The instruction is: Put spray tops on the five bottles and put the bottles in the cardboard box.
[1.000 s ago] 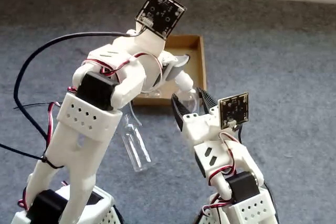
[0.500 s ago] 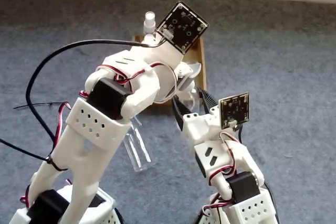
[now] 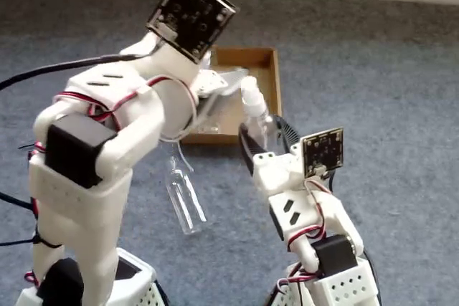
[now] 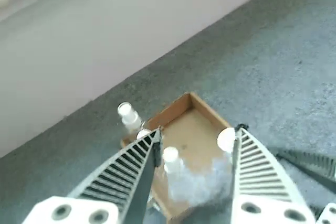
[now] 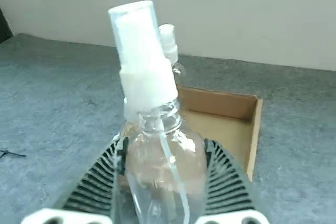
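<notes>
The right claw (image 5: 165, 148) pinches a clear bottle (image 5: 157, 174) by its rounded plastic belly. The bottle stands upright, with a white spray top (image 5: 140, 56) sitting slightly askew on its neck and a thin tube hanging down inside. In the high view it is at centre frame, just in front of the near wall of the cardboard box (image 3: 275, 80), a shallow, brown, open-topped tray at upper centre.

The left claw (image 4: 198, 131) is spread wide above the box, with nothing between its ribbed fingers (image 4: 123, 174). A white-capped bottle (image 4: 126, 113) stands at the box's far corner; whether it is inside or just outside is hard to tell.

A second bottle (image 3: 185, 202) lies on its side on the grey, carpet-textured table (image 3: 387, 69), at lower centre. The bulky left arm (image 3: 107, 141) hides the box's left half. Open carpet stretches along the right of the frame.
</notes>
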